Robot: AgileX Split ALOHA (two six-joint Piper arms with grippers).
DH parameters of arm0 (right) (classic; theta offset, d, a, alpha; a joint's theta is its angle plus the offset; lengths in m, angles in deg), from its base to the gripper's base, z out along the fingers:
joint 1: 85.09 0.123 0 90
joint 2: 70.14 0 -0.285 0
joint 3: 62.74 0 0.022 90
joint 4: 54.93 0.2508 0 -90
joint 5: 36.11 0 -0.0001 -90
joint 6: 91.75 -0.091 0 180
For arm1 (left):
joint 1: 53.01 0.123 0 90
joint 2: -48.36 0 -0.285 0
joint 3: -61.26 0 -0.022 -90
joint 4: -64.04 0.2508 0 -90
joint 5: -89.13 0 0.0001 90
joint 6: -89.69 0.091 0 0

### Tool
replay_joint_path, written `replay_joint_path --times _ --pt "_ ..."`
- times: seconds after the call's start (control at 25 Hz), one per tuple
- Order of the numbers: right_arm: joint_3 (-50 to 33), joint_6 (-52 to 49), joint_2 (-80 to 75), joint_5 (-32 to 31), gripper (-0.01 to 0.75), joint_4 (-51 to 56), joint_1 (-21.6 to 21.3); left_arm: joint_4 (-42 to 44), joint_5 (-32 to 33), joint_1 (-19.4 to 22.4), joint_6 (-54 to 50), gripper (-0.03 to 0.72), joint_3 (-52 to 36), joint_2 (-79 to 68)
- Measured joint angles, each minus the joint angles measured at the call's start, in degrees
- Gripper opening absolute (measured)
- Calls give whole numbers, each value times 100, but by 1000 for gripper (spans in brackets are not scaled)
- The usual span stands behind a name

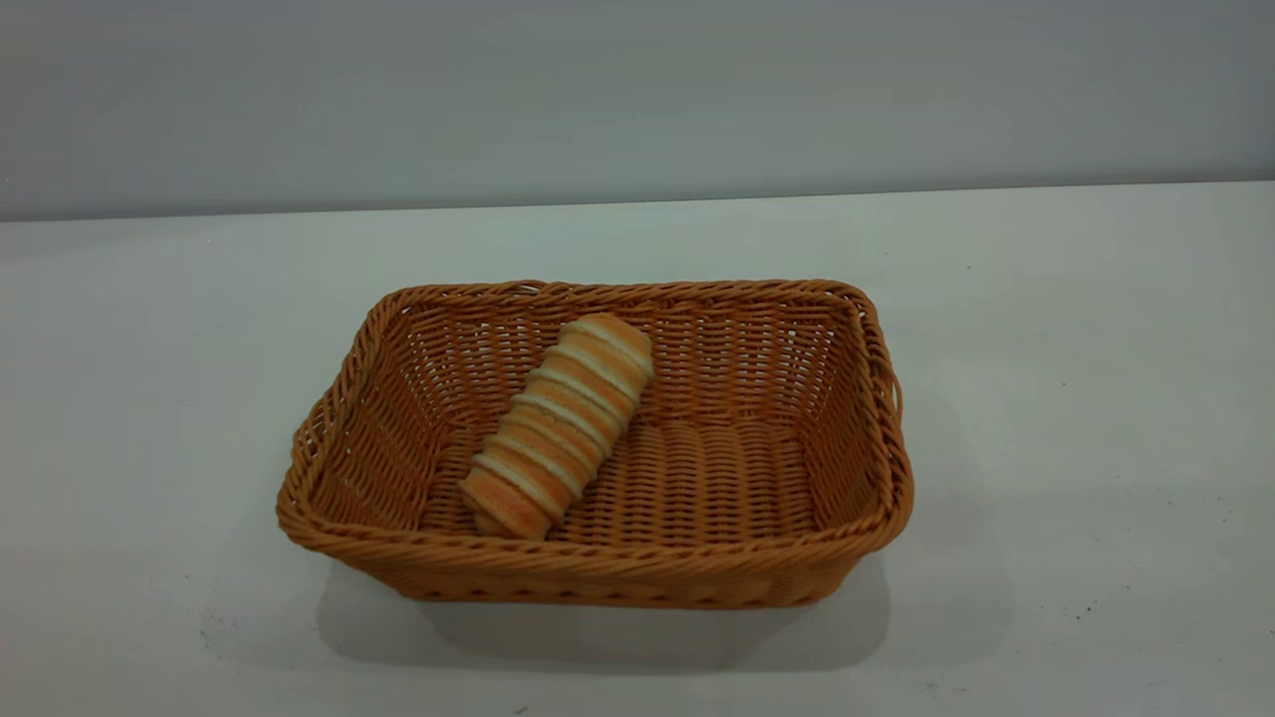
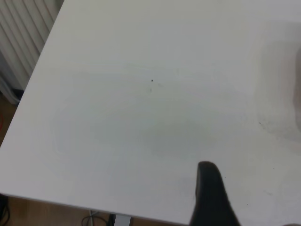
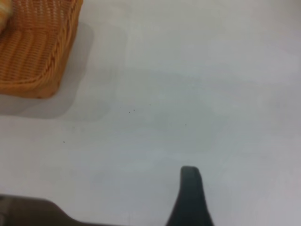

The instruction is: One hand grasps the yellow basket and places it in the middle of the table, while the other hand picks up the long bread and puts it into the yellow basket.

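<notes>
Only one dark fingertip [image 2: 209, 188] of the left gripper shows, over bare table [image 2: 141, 117] — whether that gripper is open or closed cannot be told. Likewise the right gripper: one fingertip [image 3: 190, 188], basket corner at its 10 o'clock. Centre-table, the yellow basket [image 1: 877, 438] holds the long bread [image 1: 558, 426] — lying diagonally, pointing toward 1 o'clock, upper end against the far wall.

Exterior camera faces the yellow basket [image 1: 598, 558] closely; wrist cameras overlook the table [image 2: 141, 117], right sharing the basket.
</notes>
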Motion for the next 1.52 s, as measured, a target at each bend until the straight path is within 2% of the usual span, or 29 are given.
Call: replay_joint_path --times 0.56,0.92,1.52 --pt "0 0 0 0 589 0 -138 -104 0 0 31 529 0 0" --pt "0 0 0 0 589 0 -138 -1248 -49 0 1631 529 -6 0" --pt "0 0 0 0 589 0 -138 -1355 -49 0 1789 529 -25 0"
